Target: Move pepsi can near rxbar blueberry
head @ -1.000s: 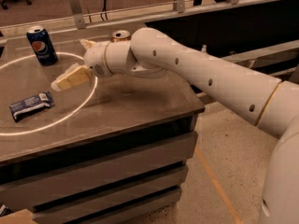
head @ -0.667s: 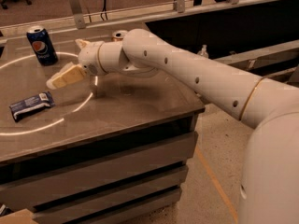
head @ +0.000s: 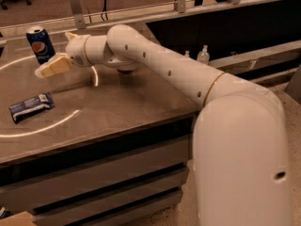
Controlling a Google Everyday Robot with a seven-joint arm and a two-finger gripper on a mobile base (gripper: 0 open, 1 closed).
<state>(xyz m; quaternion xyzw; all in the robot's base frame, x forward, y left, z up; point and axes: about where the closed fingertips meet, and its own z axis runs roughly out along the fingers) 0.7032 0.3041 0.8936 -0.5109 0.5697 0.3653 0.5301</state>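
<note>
The pepsi can (head: 40, 44), dark blue with a silver top, stands upright at the back left of the table (head: 122, 102). The rxbar blueberry (head: 31, 107), a flat dark blue wrapper with white patches, lies near the left edge, well in front of the can. My gripper (head: 54, 53) is just right of the can, above the table, pointing left. Its tan fingers (head: 52, 66) are spread and hold nothing. It does not touch the can.
A bright ring of light (head: 56, 121) is cast on the tabletop around the bar. The table's front edge and drawers (head: 103, 173) are below. Two small clear bottles (head: 203, 54) stand on a ledge to the right. A metal rail (head: 141, 8) runs behind.
My arm has reached further left and back, bringing the gripper close to the pepsi can. The can and the bar have not moved.
</note>
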